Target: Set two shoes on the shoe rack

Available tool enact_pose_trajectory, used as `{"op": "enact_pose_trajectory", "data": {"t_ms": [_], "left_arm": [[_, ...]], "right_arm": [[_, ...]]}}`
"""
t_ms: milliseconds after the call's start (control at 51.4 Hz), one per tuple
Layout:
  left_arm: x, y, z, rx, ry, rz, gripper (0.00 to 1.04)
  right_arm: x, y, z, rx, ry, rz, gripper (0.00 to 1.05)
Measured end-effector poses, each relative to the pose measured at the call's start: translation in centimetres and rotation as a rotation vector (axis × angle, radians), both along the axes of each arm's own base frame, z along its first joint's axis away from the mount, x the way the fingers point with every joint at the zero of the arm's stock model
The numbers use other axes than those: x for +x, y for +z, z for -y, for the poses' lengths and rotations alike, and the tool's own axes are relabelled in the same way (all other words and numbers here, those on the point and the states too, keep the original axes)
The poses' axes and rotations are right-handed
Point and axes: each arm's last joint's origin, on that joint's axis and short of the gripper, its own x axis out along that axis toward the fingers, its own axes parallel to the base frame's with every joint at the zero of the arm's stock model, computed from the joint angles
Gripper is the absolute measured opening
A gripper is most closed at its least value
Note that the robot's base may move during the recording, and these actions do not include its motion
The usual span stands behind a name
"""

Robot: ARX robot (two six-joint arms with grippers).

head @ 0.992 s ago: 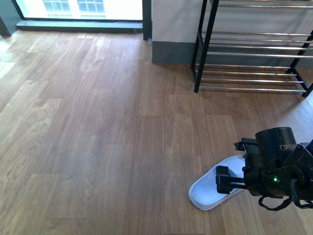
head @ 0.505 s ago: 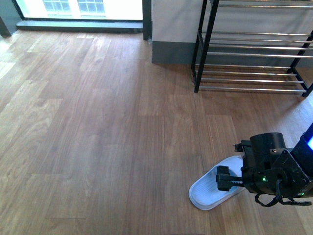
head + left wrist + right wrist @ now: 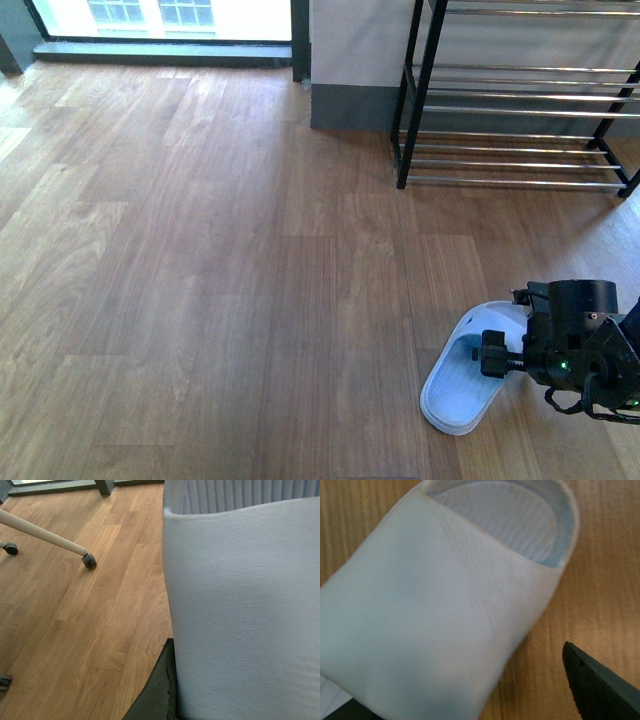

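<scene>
Front view.
- Slide (image 3: 458, 395): white, open-toed, one broad strap. It lies flat on the wood floor (image 3: 200, 250), low on the right.
- Right gripper (image 3: 492, 358): black, set low over the strap end of the slide. The arm behind it hides the slide's far end.
- Rack (image 3: 420, 90): black frame with chrome bars, against the wall at upper right and well apart from the slide. No shoe shows on the bars in view.

Left wrist view.
- Second slide (image 3: 240, 615): white pebbled strap, very close, filling most of the picture. A strip of ribbed footbed shows beyond it.
- Left gripper (image 3: 162, 692): only one dark finger shows, lying against the strap's edge. Whether it grips cannot be told.
- White pole (image 3: 45, 532) ending in a dark castor (image 3: 89, 560) — both on the floor, apart from the second slide.

Right wrist view.
- Slide strap seen close, with ribbed footbed at the open toe.
- One dark fingertip (image 3: 597, 690) stands clear of the strap, with bare floor between them. A sliver of the other shows at the opposite side, under the strap's edge.
- Jaws are spread over one side edge of the strap — straddling it and clamping nothing.
</scene>
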Motion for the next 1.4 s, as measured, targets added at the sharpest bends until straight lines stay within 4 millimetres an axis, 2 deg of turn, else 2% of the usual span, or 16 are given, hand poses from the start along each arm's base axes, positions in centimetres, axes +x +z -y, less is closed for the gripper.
{"op": "enact_pose_trajectory", "data": {"t_ms": [78,272,428,544,583,680,778,914,933,992,1011,1069,1108,1303,1400], "left_arm": [[0.0,0.0,0.0,0.000,0.000,0.000,0.02],[0.0,0.0,0.0,0.000,0.000,0.000,0.02],[0.0,0.0,0.0,0.000,0.000,0.000,0.02],[0.0,0.0,0.0,0.000,0.000,0.000,0.02],[0.0,0.0,0.0,0.000,0.000,0.000,0.02],[0.0,0.0,0.0,0.000,0.000,0.000,0.02],[0.0,0.0,0.0,0.000,0.000,0.000,0.02],[0.0,0.0,0.0,0.000,0.000,0.000,0.02],[0.0,0.0,0.0,0.000,0.000,0.000,0.02],[0.0,0.0,0.0,0.000,0.000,0.000,0.02],[0.0,0.0,0.0,0.000,0.000,0.000,0.02],[0.0,0.0,0.0,0.000,0.000,0.000,0.02],[0.0,0.0,0.0,0.000,0.000,0.000,0.02],[0.0,0.0,0.0,0.000,0.000,0.000,0.02],[0.0,0.0,0.0,0.000,0.000,0.000,0.02]], "right_arm": [[0.3,-0.3,0.1,0.013,-0.011,0.034,0.60],[0.7,-0.7,0.2,0.029,-0.024,0.085,0.38],[0.9,-0.6,0.5,0.019,-0.033,0.114,0.22],[0.7,0.0,1.0,0.016,-0.023,0.136,0.04],[0.7,0.3,1.1,0.008,-0.014,0.138,0.01],[0.3,1.4,1.3,-0.013,0.040,0.153,0.01],[-0.1,5.0,1.6,-0.085,0.149,0.204,0.01],[-0.8,14.7,1.8,-0.288,0.318,0.368,0.01],[-1.4,17.0,1.6,-0.337,0.346,0.397,0.01],[-3.4,21.3,0.9,-0.425,0.406,0.440,0.01],[-4.6,23.3,0.4,-0.470,0.430,0.458,0.01],[-7.0,26.8,-0.4,-0.526,0.458,0.496,0.01],[-9.4,28.6,-1.3,-0.542,0.485,0.484,0.01],[-16.5,33.6,-4.7,-0.573,0.498,0.528,0.01],[-20.4,34.6,-7.0,-0.561,0.471,0.581,0.01]]}}
